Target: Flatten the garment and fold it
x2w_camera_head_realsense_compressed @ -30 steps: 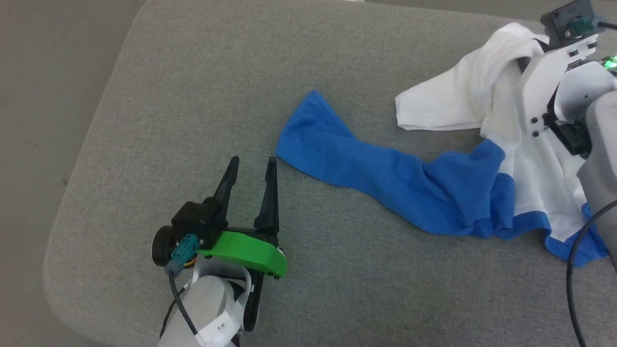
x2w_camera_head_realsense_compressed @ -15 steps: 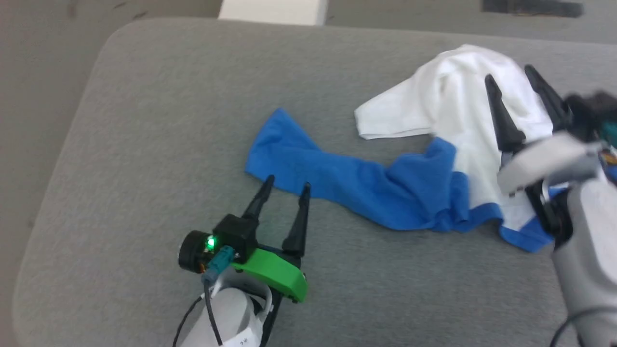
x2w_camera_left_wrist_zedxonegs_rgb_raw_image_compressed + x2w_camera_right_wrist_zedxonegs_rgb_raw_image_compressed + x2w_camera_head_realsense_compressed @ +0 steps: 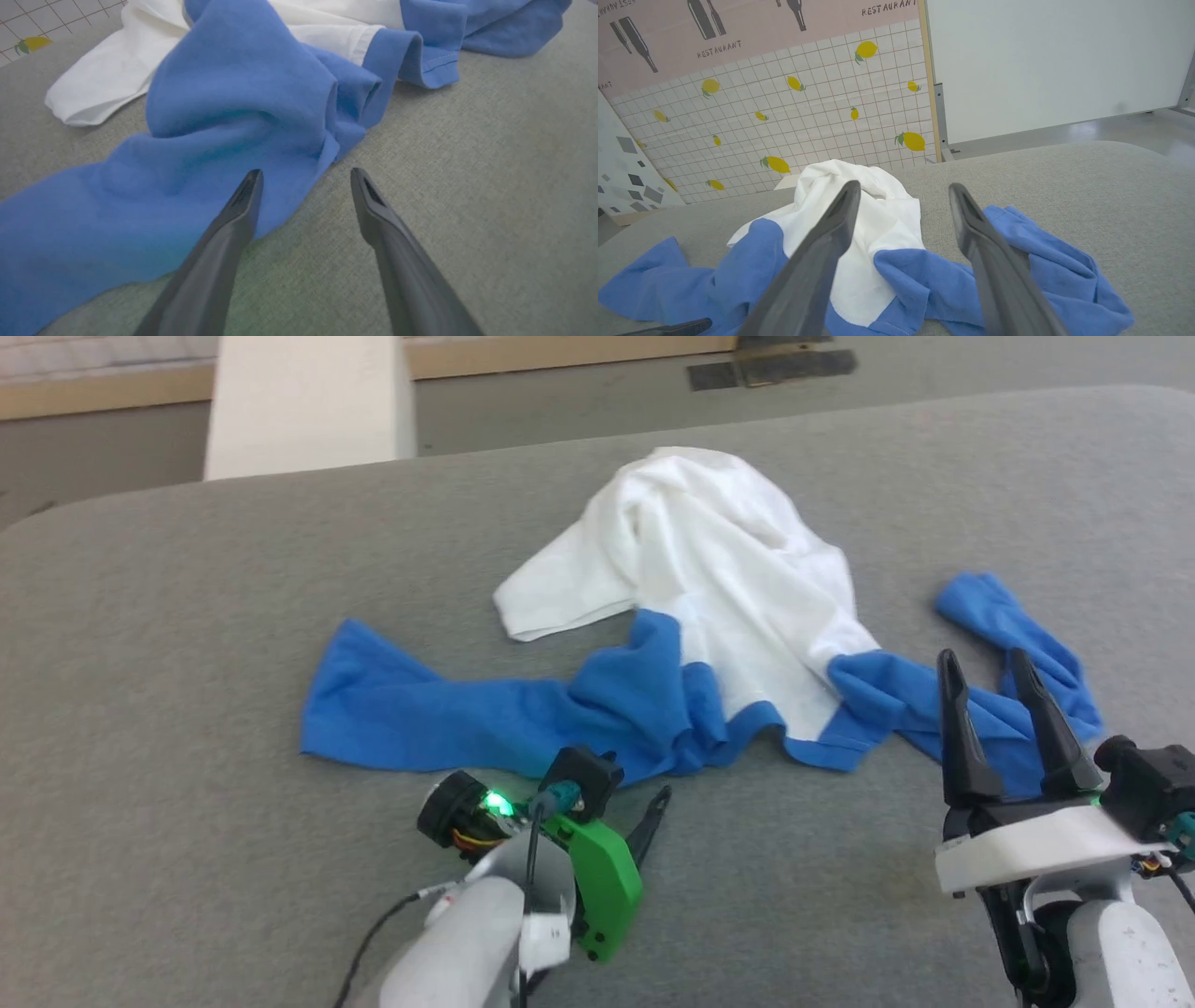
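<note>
The garment (image 3: 719, 569) lies crumpled on the grey padded table (image 3: 187, 569). Its white body is bunched at the centre, with one blue sleeve (image 3: 420, 709) stretched out left and the other (image 3: 1018, 644) right. My left gripper (image 3: 639, 793) is open and tilted down, just in front of the left sleeve's shoulder end. In the left wrist view, my left gripper (image 3: 306, 173) has one finger over the blue cloth (image 3: 224, 116) and the other over bare table. My right gripper (image 3: 982, 658) stands open and empty before the right sleeve, and from the wrist my right gripper (image 3: 904, 185) looks over the garment (image 3: 878, 219).
A white post (image 3: 308, 401) stands past the table's far edge, with floor behind it. In the right wrist view, a lemon-tiled wall (image 3: 784, 116) and a white panel (image 3: 1041, 60) rise beyond the table. Bare grey surface lies along the near side (image 3: 822, 915).
The head camera has swung, so the whole picture has shifted. My right gripper let go of the white body, opened and drew back. My left gripper tipped down nearer the sleeve's shoulder.
</note>
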### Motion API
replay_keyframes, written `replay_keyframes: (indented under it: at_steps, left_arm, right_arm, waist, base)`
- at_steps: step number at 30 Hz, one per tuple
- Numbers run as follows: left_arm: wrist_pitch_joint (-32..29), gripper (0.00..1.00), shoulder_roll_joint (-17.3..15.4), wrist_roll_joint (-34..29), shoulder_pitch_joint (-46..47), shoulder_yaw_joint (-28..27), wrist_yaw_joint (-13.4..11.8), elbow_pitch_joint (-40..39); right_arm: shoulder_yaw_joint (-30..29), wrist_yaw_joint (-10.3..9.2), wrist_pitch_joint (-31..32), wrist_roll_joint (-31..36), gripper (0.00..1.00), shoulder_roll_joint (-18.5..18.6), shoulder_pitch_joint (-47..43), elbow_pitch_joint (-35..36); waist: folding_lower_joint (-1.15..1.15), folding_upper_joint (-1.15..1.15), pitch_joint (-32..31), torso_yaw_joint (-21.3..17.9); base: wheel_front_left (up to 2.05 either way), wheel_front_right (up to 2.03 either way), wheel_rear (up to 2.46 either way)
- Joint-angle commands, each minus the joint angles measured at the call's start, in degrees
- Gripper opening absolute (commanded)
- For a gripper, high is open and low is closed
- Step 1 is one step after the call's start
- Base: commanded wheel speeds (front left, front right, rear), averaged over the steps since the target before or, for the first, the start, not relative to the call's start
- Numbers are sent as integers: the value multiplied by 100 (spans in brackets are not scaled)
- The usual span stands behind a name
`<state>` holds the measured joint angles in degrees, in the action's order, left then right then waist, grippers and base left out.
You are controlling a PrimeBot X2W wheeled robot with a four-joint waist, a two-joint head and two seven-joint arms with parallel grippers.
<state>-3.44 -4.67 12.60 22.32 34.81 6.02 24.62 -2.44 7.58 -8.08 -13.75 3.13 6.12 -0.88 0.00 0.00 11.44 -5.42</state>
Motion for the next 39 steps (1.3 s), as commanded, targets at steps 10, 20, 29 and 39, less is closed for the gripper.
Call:
replay_keyframes:
  at_steps: [10, 20, 29, 39]
  left_arm:
    - [-1029, 0, -254, 280, 101, -438, -516, 102]
    - [-692, 0, -1030, 936, -1054, -1727, -1322, -985]
    - [-165, 0, -1311, 1164, -953, -2526, -1735, -958]
    - [369, 100, -997, 1370, -623, -2515, -1534, -268]
  right_arm:
    - [97, -9, -40, -275, 100, -24, -73, 70]
    - [-155, -9, 386, -61, 100, -24, -299, 77]
    - [-544, -9, 1196, 168, 100, -24, -495, 102]
    - [-589, -9, 1566, 207, 100, -25, -569, 210]
  waist:
    - [0, 0, 122, -270]
    - [0, 0, 4, 101]
    - [0, 0, 14, 322]
    - [0, 0, 21, 404]
  base:
    - [0, 0, 0]
    - [0, 0, 0]
    - [0, 0, 0]
    - [0, 0, 0]
